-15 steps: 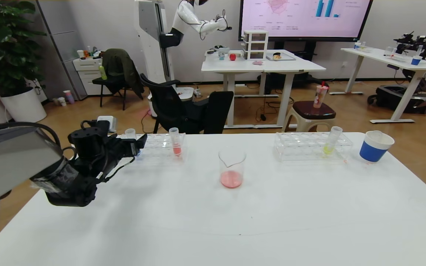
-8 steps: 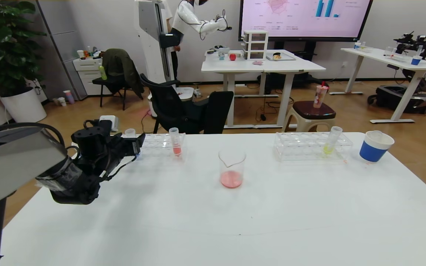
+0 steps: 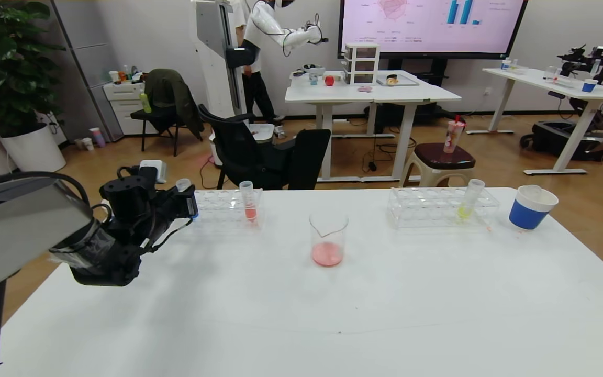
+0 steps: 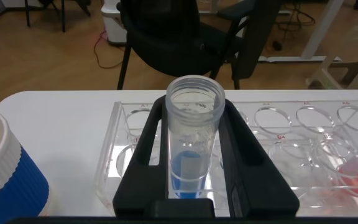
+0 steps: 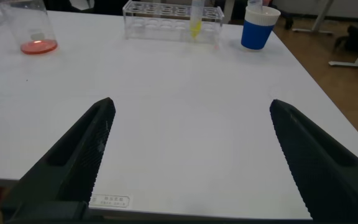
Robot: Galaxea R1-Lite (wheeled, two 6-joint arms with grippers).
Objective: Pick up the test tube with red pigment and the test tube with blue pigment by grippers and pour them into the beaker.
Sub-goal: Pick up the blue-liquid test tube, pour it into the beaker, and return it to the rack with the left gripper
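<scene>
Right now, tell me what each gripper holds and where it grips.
The left gripper clamps the blue-pigment test tube along its sides. The right gripper is open, holding nothing.

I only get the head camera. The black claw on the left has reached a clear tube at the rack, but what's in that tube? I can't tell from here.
Observer: The left wrist view shows a little bright blue liquid at the bottom of the slim clear plastic test tube.
Operator: Is it actually gripped?
Observer: It looks so. Both fingers of the left gripper lie against the tube's sides, and its bottom appears to sit in the clear plastic rack.
Operator: And the other arm? I don't see it at all.
Observer: The right wrist view shows the right gripper open above the white table.
</scene>
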